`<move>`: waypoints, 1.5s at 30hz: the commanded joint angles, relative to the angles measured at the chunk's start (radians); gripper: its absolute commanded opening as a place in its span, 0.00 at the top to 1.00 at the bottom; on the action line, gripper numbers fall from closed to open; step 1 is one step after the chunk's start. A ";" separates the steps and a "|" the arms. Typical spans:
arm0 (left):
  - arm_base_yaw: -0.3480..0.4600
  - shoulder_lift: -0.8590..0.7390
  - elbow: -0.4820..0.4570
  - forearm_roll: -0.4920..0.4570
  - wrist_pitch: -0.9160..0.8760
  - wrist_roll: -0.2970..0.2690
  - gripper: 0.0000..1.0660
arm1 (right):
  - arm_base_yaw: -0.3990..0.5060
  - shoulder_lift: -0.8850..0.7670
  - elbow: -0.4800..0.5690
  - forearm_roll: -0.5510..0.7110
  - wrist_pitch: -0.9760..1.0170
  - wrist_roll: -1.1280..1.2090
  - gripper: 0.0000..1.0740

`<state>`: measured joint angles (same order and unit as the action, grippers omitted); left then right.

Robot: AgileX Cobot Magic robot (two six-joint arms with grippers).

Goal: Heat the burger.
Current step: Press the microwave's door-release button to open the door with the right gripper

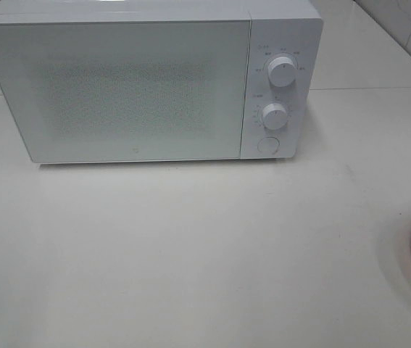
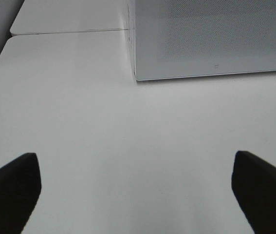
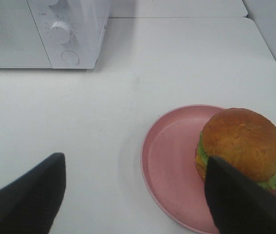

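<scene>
0 steps done: burger (image 3: 242,146) sits on pink plate (image 3: 169,161), front-right of microwave (image 1: 118,87), whose door looks shut. Both left gripper (image 2: 135,158) and right gripper (image 3: 134,161) spread wide, empty. Opening, loading, heating remain.

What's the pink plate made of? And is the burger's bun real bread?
The pink plate looks like matte plastic, maybe melamine: even colour, dull sheen, a thick rounded rim. The burger has a golden-brown bun with a finely pitted crust. It could be real bread or a model; the look alone can't tell.
</scene>
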<state>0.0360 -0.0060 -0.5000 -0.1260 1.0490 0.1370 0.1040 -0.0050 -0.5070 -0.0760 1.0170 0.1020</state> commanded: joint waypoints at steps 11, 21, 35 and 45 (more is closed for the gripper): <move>0.001 -0.023 0.003 0.000 -0.011 0.001 0.06 | -0.006 -0.016 0.002 0.004 -0.010 0.004 0.30; 0.001 -0.023 0.003 0.000 -0.011 0.001 0.06 | -0.006 -0.011 -0.017 -0.002 -0.017 0.004 0.30; 0.001 -0.023 0.003 0.000 -0.011 0.001 0.06 | -0.006 0.200 -0.078 -0.005 -0.101 -0.015 0.30; 0.001 -0.023 0.003 0.000 -0.011 0.001 0.06 | -0.006 0.367 -0.073 -0.013 -0.291 -0.015 0.30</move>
<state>0.0360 -0.0060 -0.5000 -0.1260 1.0490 0.1370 0.1040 0.3450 -0.5790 -0.0800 0.7660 0.0990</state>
